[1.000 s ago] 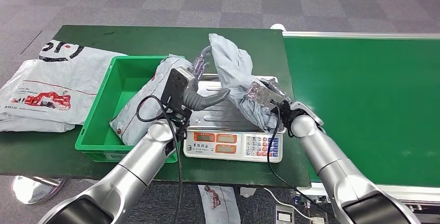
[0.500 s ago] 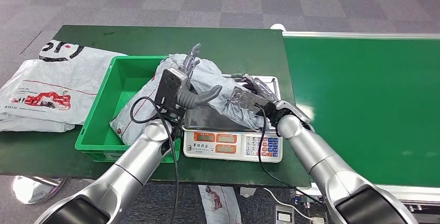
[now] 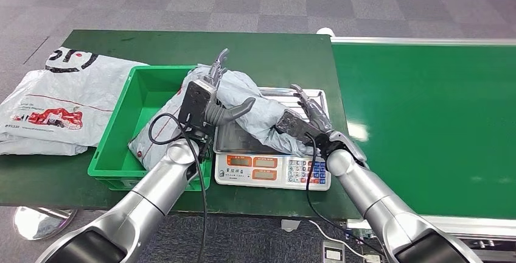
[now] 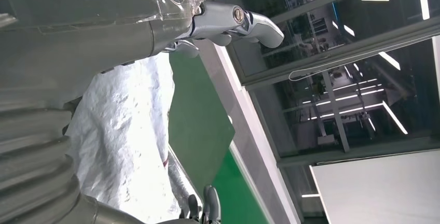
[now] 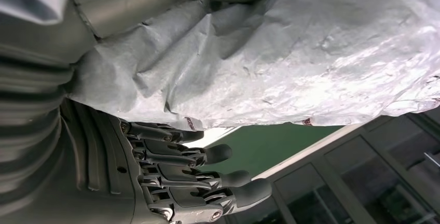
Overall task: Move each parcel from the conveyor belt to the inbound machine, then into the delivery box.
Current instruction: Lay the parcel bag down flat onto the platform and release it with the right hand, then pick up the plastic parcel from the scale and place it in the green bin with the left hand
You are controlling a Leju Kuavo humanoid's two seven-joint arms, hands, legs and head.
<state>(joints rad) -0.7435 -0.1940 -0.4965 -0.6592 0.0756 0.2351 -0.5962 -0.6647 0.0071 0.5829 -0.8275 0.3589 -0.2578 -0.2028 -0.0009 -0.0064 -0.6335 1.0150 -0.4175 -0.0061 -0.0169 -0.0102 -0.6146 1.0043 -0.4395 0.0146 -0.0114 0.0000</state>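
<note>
A crumpled grey parcel [image 3: 255,114] lies across the steel pan of the inbound scale [image 3: 271,168], its left end over the rim of the green delivery box [image 3: 143,101]. My left hand [image 3: 210,98] is at that left end, fingers spread upward and thumb lying on the bag. My right hand [image 3: 304,114] is at the parcel's right end over the pan, fingers stretched out straight. In the right wrist view the parcel [image 5: 290,68] lies beside the palm, and the fingers [image 5: 207,177] are extended clear of it. In the left wrist view the parcel [image 4: 124,146] shows below outstretched fingers [image 4: 233,19].
A second grey parcel [image 3: 161,132] leans inside the green box. Large white printed bags [image 3: 55,101] lie on the dark green table [image 3: 274,56] to the left. The green conveyor belt [image 3: 426,123] runs along the right.
The parcel, held upright over the scale a second ago, has come down flat and shifted left toward the box. My right hand's fingers have straightened off it, and my left hand moved slightly left.
</note>
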